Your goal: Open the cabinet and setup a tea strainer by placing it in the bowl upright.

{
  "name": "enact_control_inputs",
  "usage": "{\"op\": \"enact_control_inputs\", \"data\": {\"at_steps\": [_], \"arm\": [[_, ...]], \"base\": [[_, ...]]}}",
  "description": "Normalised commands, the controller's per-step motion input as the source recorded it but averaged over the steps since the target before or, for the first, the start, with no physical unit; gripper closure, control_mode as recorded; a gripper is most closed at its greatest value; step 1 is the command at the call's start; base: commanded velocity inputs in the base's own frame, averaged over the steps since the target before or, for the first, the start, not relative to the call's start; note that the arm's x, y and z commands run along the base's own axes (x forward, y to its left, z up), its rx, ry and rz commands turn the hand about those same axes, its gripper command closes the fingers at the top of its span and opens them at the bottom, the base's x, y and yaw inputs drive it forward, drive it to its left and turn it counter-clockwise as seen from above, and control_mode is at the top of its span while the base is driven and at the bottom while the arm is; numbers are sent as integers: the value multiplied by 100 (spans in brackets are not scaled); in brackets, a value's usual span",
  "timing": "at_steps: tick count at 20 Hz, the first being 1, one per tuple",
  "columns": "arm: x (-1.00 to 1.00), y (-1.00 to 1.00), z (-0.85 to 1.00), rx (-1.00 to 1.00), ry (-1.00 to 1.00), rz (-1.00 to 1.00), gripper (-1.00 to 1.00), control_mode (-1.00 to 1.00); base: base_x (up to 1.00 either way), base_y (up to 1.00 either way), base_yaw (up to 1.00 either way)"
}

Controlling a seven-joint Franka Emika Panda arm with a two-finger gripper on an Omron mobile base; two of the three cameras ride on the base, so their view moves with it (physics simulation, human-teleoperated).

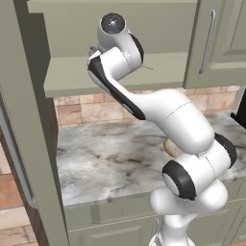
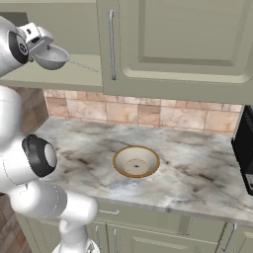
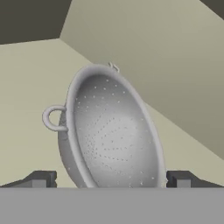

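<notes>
Cabinet door swung wide open, standing edge-on at the left of the left base view. Tea strainer sitting on the shelf inside the cabinet, grey perforated cup with a small ring handle. Gripper reached up into the cabinet, fingers spread wide with the strainer between them, not clamped on it. Bowl well below the cabinet on the marble counter, pale with a tan rim. Brick backsplash running just under the cabinet.
</notes>
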Motion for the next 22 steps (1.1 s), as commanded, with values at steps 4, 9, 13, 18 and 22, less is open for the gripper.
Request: {"op": "enact_control_inputs", "data": {"at_steps": [4,9,13,18,22], "arm": [[21,2,-2,0,3,0,-100,-100],[5,9,-12,0,2,0,-100,-100],[0,12,-14,0,3,0,-100,-100],[2,8,-6,0,3,0,-100,-100],[16,0,-10,0,3,0,-100,-100]], "base": [[0,0,0],[0,0,0],[0,0,0],[0,0,0],[0,0,0]]}}
